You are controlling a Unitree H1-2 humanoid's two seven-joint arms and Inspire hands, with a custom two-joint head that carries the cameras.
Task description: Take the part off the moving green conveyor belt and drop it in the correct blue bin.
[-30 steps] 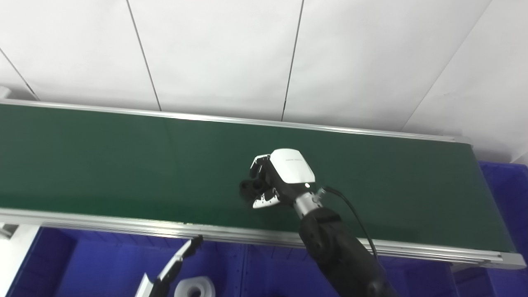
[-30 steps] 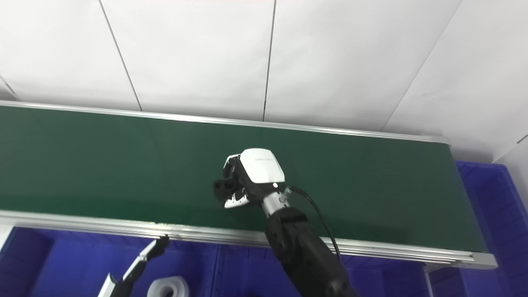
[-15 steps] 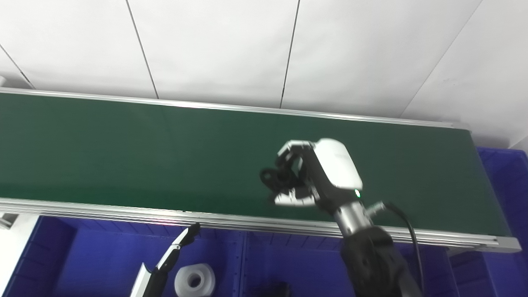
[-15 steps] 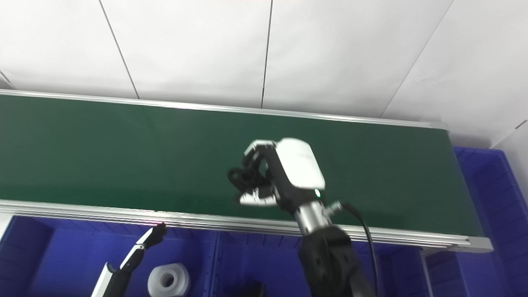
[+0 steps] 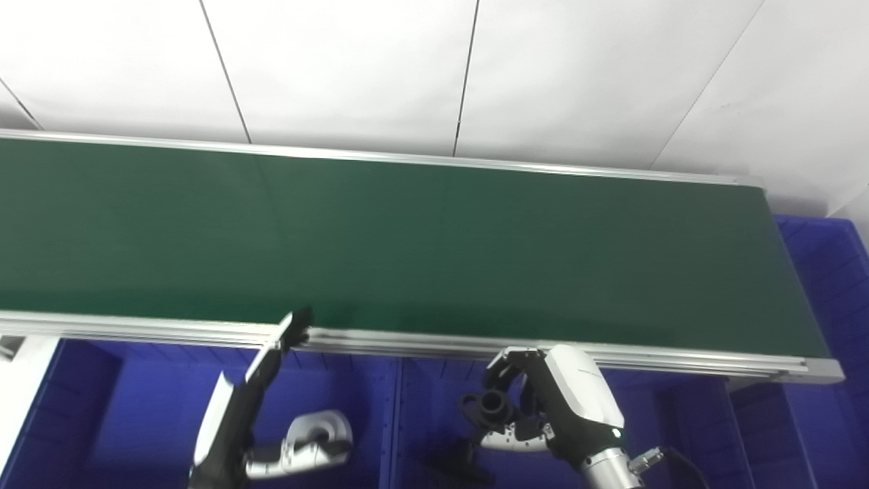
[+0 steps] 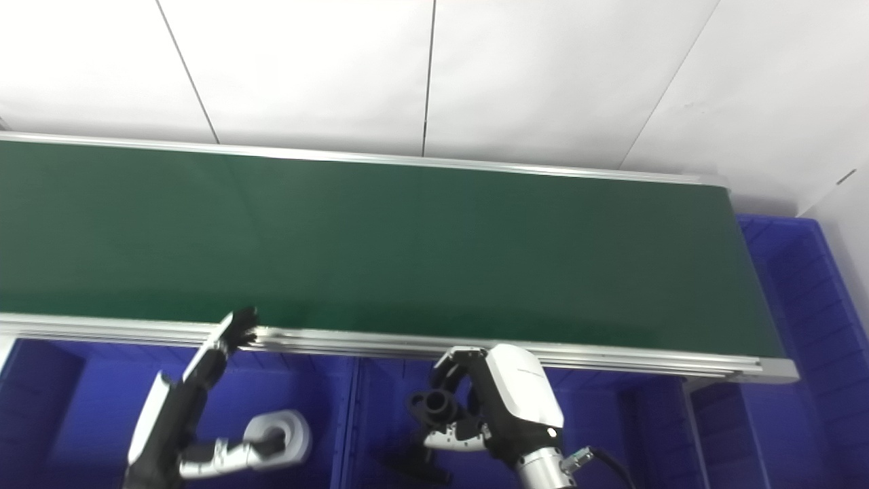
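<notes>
My right hand (image 5: pixel 551 409) is shut on a black ring-shaped part (image 5: pixel 490 406) and holds it above the middle blue bin (image 5: pixel 424 390), just in front of the near rail of the green conveyor belt (image 5: pixel 407 244). The belt carries nothing. My left hand (image 5: pixel 248 401) is open, its fingers stretched up to the belt's near rail, over the left blue bin (image 5: pixel 129 407). Its thumb lies in front of a white ring part (image 5: pixel 331 429) in that bin. The same scene shows in the right eye view, with the right hand (image 6: pixel 506 407) on the black part (image 6: pixel 434 406).
Another black part (image 5: pixel 461 463) lies on the floor of the middle bin below the right hand. A third blue bin (image 5: pixel 838 278) stands past the belt's right end. A white panelled wall (image 5: pixel 441 75) runs behind the belt.
My right hand has carried the black part off the belt, toward me and down over the middle bin. My left hand has risen to the belt's rail. The camera has shifted somewhat.
</notes>
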